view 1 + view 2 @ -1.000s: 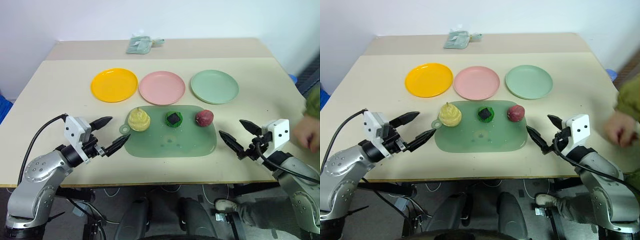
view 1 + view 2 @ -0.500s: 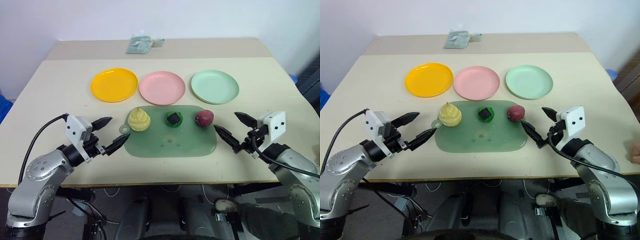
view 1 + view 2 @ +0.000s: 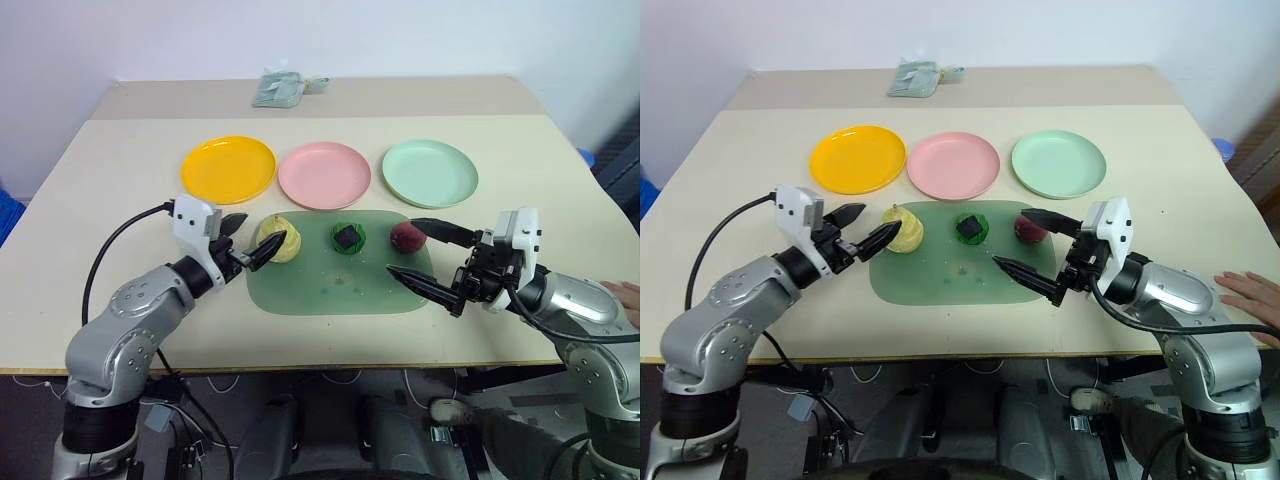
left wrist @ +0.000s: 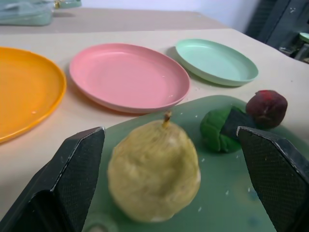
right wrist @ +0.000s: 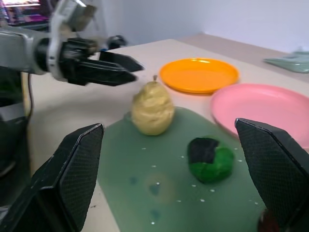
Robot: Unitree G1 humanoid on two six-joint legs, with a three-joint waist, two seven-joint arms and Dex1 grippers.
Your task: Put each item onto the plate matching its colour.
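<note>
Both grippers, left [image 3: 247,240] and right [image 3: 420,254], stood spread wide, holding nothing.
At centre frame the pear [image 3: 278,239] stood upright on the mat [image 3: 340,285], stem pointing up, below the yellow plate [image 3: 228,169].

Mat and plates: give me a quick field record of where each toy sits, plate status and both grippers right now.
pear: upright on the green mat, left end
green ball: on mat, middle
red fruit: on mat, right end
yellow plate: empty
pink plate: empty
mint plate: empty
left gripper: open, at the pear, not gripping
right gripper: open, over mat's right end, by the red fruit
items sorted: none
</note>
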